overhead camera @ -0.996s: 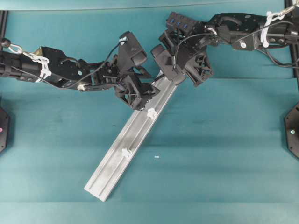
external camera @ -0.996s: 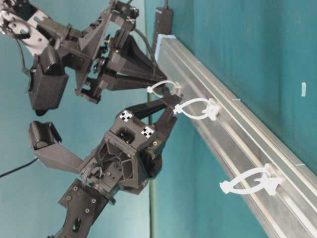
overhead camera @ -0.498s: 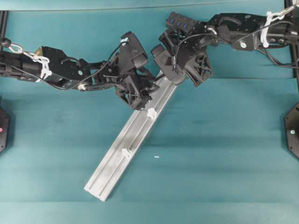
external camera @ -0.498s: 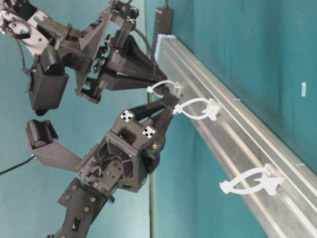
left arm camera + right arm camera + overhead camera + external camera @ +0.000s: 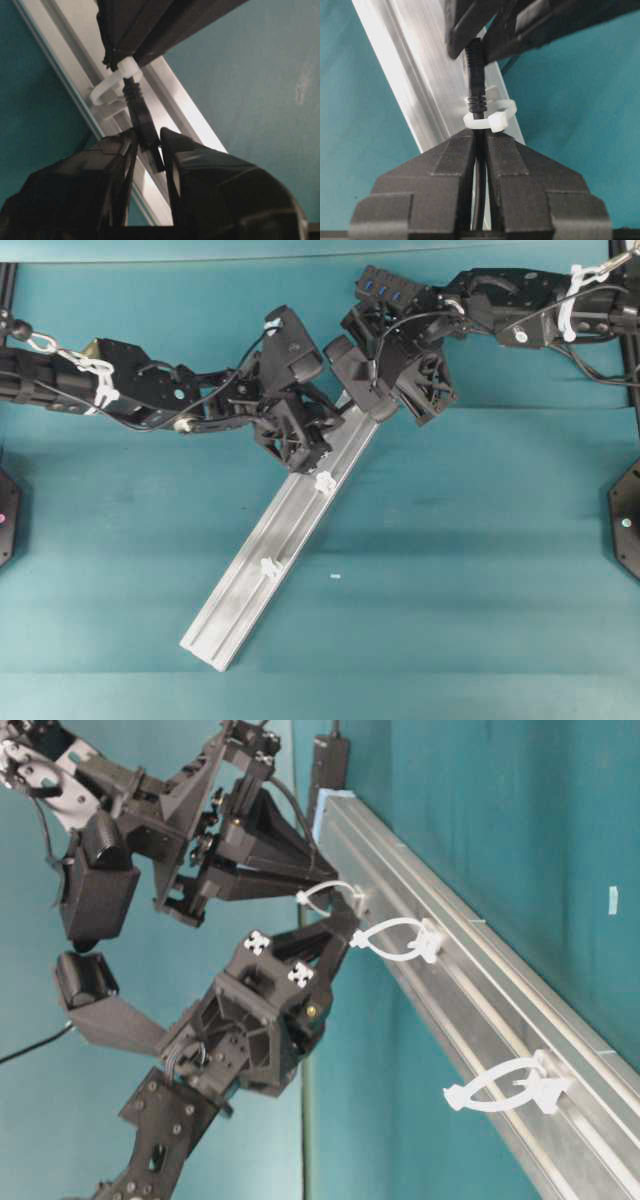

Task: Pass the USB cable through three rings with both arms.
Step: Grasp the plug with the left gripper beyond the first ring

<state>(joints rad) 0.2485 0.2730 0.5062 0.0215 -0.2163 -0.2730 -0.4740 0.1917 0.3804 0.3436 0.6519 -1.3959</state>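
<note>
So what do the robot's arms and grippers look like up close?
Both arms are black, built from open, skeleton-like frames with loose black wires running along them. White ties wrap each arm near its outer end. The left gripper has long wedge-shaped fingers and two small black-and-white checkered squares on its body. The right gripper has the same chunky black, stepped fingers. Boxy black cameras sit on both wrists.
</note>
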